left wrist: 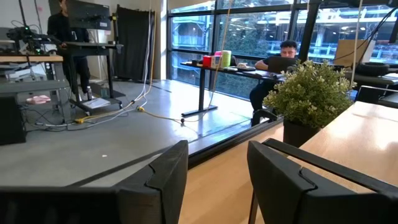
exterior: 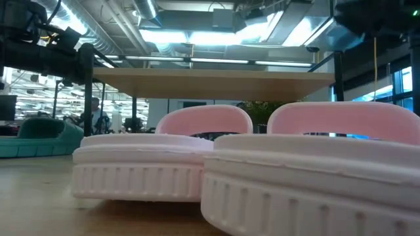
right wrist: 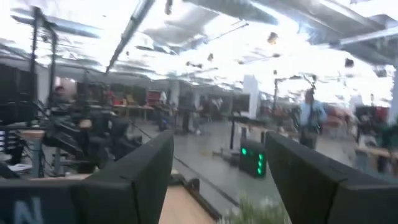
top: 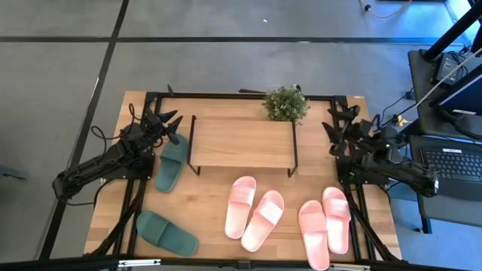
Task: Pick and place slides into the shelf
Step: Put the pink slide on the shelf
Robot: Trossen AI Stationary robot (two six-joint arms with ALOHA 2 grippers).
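The shelf [top: 241, 143] stands mid-table; the low view shows its wood top [exterior: 210, 82]. One dark green slide [top: 172, 162] lies flat by the shelf's left end, also visible as the green slide [exterior: 39, 137] in the low view. The other green slide [top: 167, 233] lies near the front left. Two pink pairs lie flat in front of the shelf: slide [top: 241, 205], slide [top: 263, 219], slide [top: 313, 233] and slide [top: 337, 218]. My left gripper [top: 169, 122] [left wrist: 214, 180] hovers open beyond the green slide's far end. My right gripper [top: 337, 124] [right wrist: 217, 174] is open, raised at the table's right.
A small potted plant [top: 286, 103] [left wrist: 311, 93] stands at the far edge behind the shelf's right end. Bare table [top: 207, 203] lies between the green and pink slides. Desks and people show in the room beyond.
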